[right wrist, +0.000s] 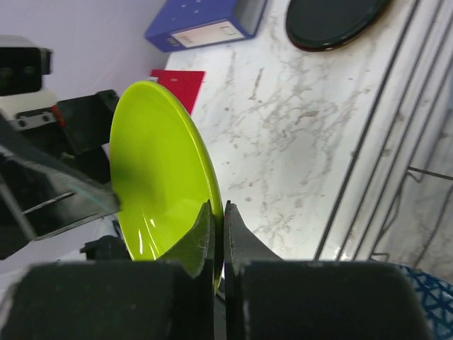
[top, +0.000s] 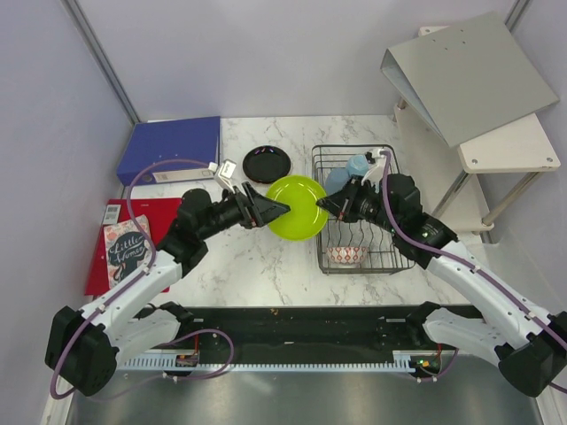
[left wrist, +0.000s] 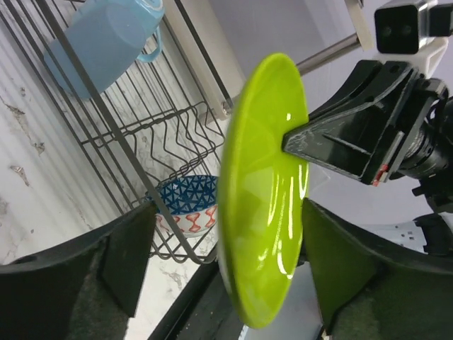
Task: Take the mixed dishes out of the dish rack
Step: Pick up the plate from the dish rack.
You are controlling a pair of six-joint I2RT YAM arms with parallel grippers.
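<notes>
White marble tabletop (top: pixel 257 257) lies under the round lime green plate (top: pixel 297 206), held roughly flat just left of the black wire dish rack (top: pixel 376 252). The right gripper (right wrist: pixel 218 212) pinches its rim, while the left gripper (top: pixel 282 210) is spread astride the opposite edge, apparently for a handover.

Dark book cover (top: pixel 127 250) on red folder (top: pixel 158 220), script lettering "Little", second word unclear, blue binder (top: pixel 173 146) label illegible

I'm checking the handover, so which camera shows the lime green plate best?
Top external: the lime green plate shows almost its whole round face. Both wrist views catch it nearly edge-on, though the right wrist view shows the right tool pinching its rim.
</notes>
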